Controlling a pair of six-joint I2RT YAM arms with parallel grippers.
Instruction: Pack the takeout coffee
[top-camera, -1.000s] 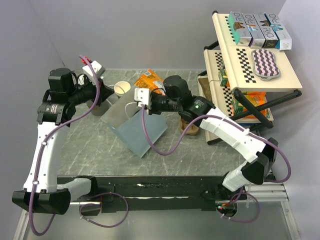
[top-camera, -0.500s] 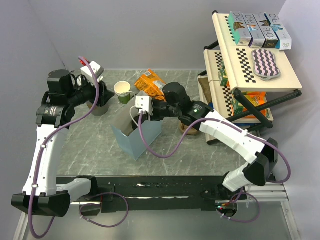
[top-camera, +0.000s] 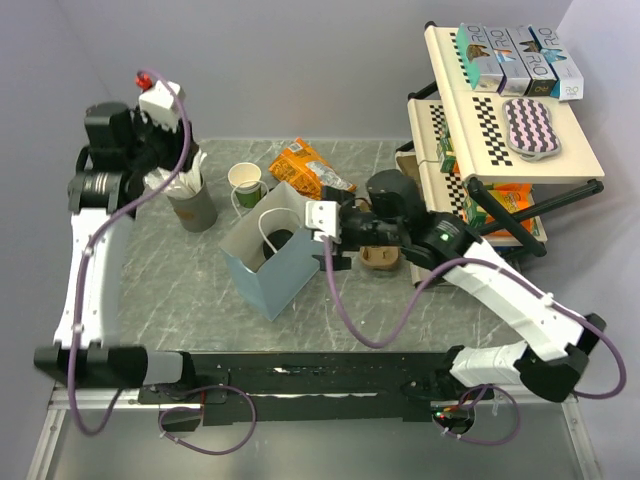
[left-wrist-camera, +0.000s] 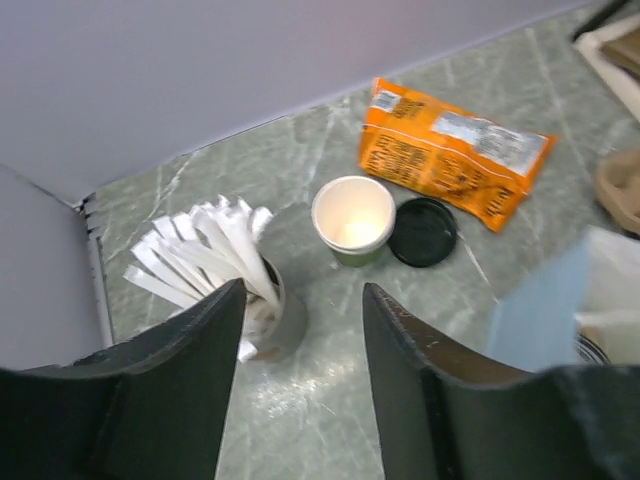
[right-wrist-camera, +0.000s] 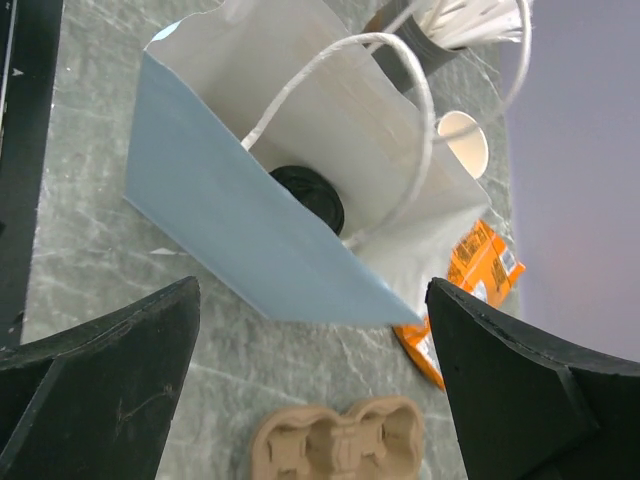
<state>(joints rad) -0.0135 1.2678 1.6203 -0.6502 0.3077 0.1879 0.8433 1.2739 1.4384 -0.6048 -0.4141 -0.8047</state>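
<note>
The takeout coffee (right-wrist-camera: 308, 198) stands inside the upright blue paper bag (top-camera: 268, 272); only its round black lid (top-camera: 280, 238) shows, under the white handle. My right gripper (right-wrist-camera: 312, 290) is open and empty. It hovers just right of the bag (right-wrist-camera: 250, 235), over a cardboard cup carrier (right-wrist-camera: 340, 440), and touches nothing. In the top view my right gripper (top-camera: 338, 240) sits beside the bag's right edge. My left gripper (left-wrist-camera: 303, 290) is open and empty, raised at the far left (top-camera: 160, 158) above the grey cup of white sticks (left-wrist-camera: 225, 270).
A lidless white-and-green cup (top-camera: 245, 182) stands behind the bag, with a loose black lid (left-wrist-camera: 422, 230) flat beside it. An orange snack bag (top-camera: 308, 168) lies further back. The cardboard carrier (top-camera: 380, 258) lies right of the bag. A two-tier shelf rack (top-camera: 500, 140) fills the right side.
Both grippers have opened and let go of the bag. The left one rose back to the far left and the right one drew back to the right. The bag now stands upright.
</note>
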